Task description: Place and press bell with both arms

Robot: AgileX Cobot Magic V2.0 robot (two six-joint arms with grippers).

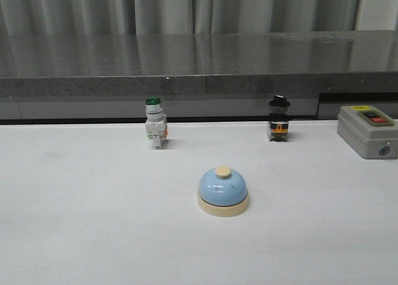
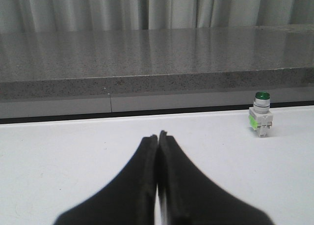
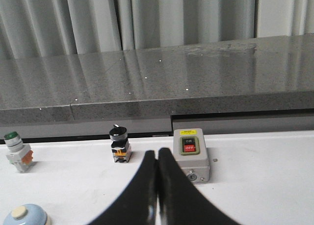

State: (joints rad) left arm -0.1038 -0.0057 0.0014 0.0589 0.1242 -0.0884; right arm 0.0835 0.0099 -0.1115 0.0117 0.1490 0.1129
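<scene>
The light-blue bell point(image 1: 223, 191) with its cream base and cream button stands upright on the white table point(image 1: 74, 223), near the middle. It also shows at the edge of the right wrist view point(image 3: 24, 217). Neither arm shows in the front view. My left gripper point(image 2: 158, 135) is shut and empty, well above bare table, with the bell out of its view. My right gripper point(image 3: 157, 152) is shut and empty, with the bell off to its side and nearer the camera.
A green-capped white push-button switch point(image 1: 155, 122) stands at the back left; it also shows in both wrist views point(image 2: 260, 114) point(image 3: 17, 151). A black-knobbed switch point(image 1: 278, 119) stands at the back right. A grey box with red and black buttons point(image 1: 367, 130) sits far right. A grey ledge point(image 1: 199, 76) runs behind.
</scene>
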